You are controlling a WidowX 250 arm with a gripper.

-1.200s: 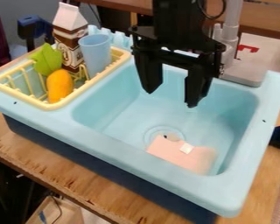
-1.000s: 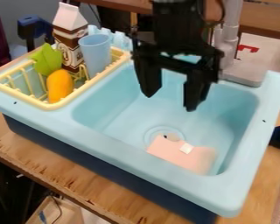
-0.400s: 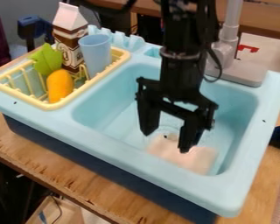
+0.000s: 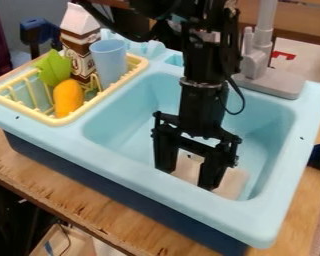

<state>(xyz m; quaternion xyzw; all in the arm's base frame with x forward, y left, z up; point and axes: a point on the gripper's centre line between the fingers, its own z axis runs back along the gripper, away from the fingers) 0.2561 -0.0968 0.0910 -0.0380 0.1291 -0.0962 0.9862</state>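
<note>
My end effector (image 4: 187, 179) looks matt, like hard plastic, and the sink (image 4: 156, 183) around it is smooth plastic with a soft sheen. The rack (image 4: 56, 121) and cup (image 4: 110, 64) also look to me like smooth plastic, while the surface (image 4: 62, 192) is wood, rough and splintered along its edge.

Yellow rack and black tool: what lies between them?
In the camera view, the sink's bare ledge, then a bare part of the basin, lie between rack and tool.
</note>
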